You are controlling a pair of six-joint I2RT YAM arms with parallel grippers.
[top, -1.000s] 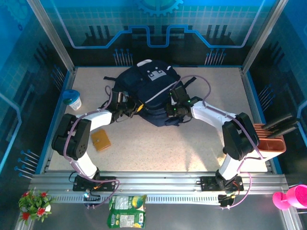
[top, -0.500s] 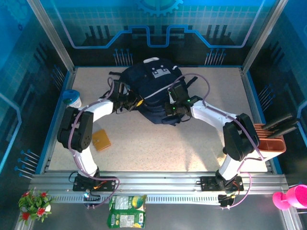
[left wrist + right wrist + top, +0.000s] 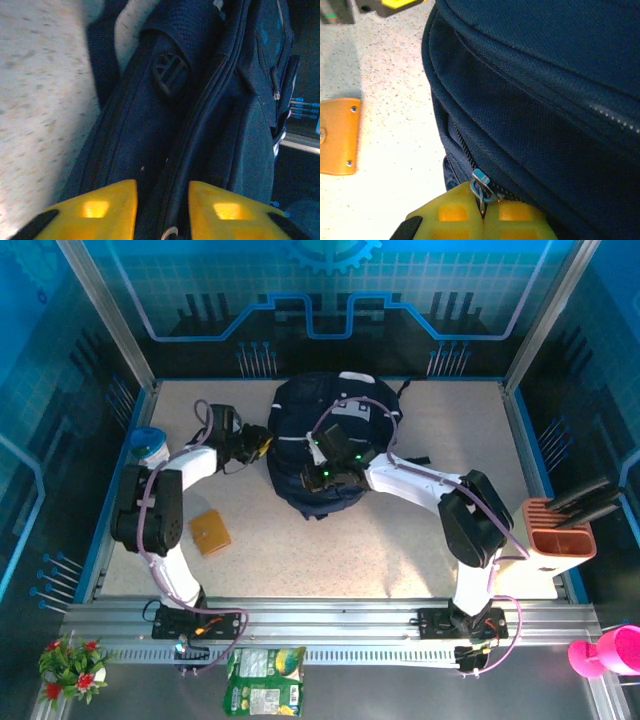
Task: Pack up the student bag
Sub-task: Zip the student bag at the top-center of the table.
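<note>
Right gripper [image 3: 484, 202] is pinching the zipper pull [image 3: 480, 182]; left gripper [image 3: 162, 192] is gaping part-open, empty, so the unbraced student bag [image 3: 545, 75] risks sliding.

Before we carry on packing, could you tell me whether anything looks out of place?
Nothing looks spilled or damaged. One oddity: the green snack packet lies off the table, down on the floor in front of the metal frame at the near edge.

Speckled table [image 3: 400, 560] and its load.
Student bag [image 3: 330, 410] lies at the jaws of left gripper [image 3: 258, 445] and right gripper [image 3: 318, 480]; orange wallet [image 3: 210, 532] left of the right jaws; blue-lidded cup [image 3: 150, 447] left of the left jaws.
</note>
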